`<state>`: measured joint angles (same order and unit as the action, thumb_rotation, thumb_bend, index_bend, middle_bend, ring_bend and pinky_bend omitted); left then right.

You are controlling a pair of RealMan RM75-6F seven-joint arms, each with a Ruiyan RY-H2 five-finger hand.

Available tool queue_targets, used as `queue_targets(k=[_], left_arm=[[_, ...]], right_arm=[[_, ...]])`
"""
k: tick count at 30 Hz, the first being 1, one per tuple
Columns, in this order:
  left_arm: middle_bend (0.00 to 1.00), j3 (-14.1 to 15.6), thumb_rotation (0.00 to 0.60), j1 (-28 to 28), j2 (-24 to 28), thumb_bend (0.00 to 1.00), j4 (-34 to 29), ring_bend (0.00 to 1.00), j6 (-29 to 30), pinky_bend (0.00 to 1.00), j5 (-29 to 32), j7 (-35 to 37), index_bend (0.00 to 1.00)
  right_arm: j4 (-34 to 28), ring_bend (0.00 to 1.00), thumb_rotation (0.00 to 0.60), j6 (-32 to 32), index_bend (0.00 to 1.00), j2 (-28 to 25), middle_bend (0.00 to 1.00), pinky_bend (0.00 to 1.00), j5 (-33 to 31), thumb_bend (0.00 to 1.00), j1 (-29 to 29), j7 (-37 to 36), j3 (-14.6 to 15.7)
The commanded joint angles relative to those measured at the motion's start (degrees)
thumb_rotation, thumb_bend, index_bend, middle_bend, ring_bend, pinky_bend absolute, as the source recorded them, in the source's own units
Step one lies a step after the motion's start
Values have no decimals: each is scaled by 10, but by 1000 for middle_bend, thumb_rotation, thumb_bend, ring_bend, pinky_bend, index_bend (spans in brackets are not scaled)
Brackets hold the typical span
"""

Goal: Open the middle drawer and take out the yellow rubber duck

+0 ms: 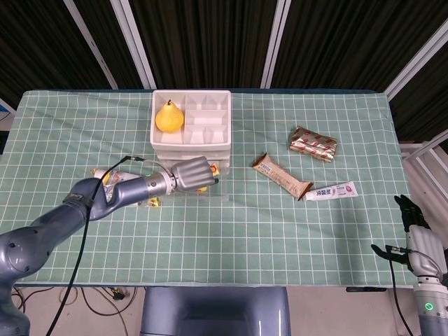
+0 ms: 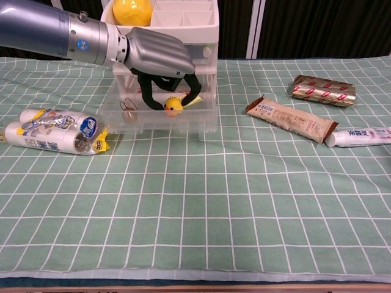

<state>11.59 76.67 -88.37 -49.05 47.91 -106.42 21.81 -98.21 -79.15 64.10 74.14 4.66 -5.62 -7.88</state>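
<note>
The clear drawer unit (image 1: pixel 191 140) stands at the back middle of the table, its bottom drawer (image 2: pixel 157 122) pulled out toward me. My left hand (image 2: pixel 160 54) reaches down into that drawer from above. Its dark fingertips pinch the yellow rubber duck (image 2: pixel 173 105), which hangs just above the drawer floor. In the head view the left hand (image 1: pixel 190 174) covers the drawer and hides the duck. My right hand (image 1: pixel 411 215) hangs off the table's front right corner, fingers apart, holding nothing.
A yellow pear (image 2: pixel 131 11) sits in the tray on top of the unit. A small keyring-like item (image 2: pixel 128 112) lies in the drawer's left part. A wrapped pack (image 2: pixel 55 130) lies left of the drawer. A snack bar (image 2: pixel 291 119), a gold packet (image 2: pixel 324 90) and a toothpaste tube (image 2: pixel 360 137) lie to the right.
</note>
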Motion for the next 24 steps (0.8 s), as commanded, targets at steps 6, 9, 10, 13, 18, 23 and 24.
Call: queue_targets(k=[6,9,10,13,18,23,24], left_arm=[[1000,-21,600,-1,30,386,-38,1000,10,1000,18,-28,562],[1000,-30,600,-1,50,387,-67,1000,17,1000,23,-44,555],[1000,-34,600,-1,58,387,-81,1000,19,1000,25,-49,555],[1000,-46,600,-2,91,387,-134,1000,30,1000,30,-72,557],[1000,-65,600,-11,144,387,-221,1000,48,1000,41,-111,561],[1000,-70,600,-25,196,387,-320,1000,55,1000,42,-151,567],[1000,-68,600,-27,205,387,-338,1000,52,1000,40,-158,567]], right_arm=[[-1,0,600,-3,0,0,0,219,3,64,-1,0,1],[-1,0,600,-2,0,0,0,219,4,64,-1,0,1],[-1,0,600,-2,0,0,0,219,4,64,-1,0,1],[-1,0,600,-3,0,0,0,219,5,63,-1,0,1],[-1,0,600,-5,0,0,0,219,6,63,-1,2,2],[0,0,600,-7,0,2,0,219,8,64,-2,6,3],[1,0,600,-7,0,2,0,219,9,64,-2,7,3]])
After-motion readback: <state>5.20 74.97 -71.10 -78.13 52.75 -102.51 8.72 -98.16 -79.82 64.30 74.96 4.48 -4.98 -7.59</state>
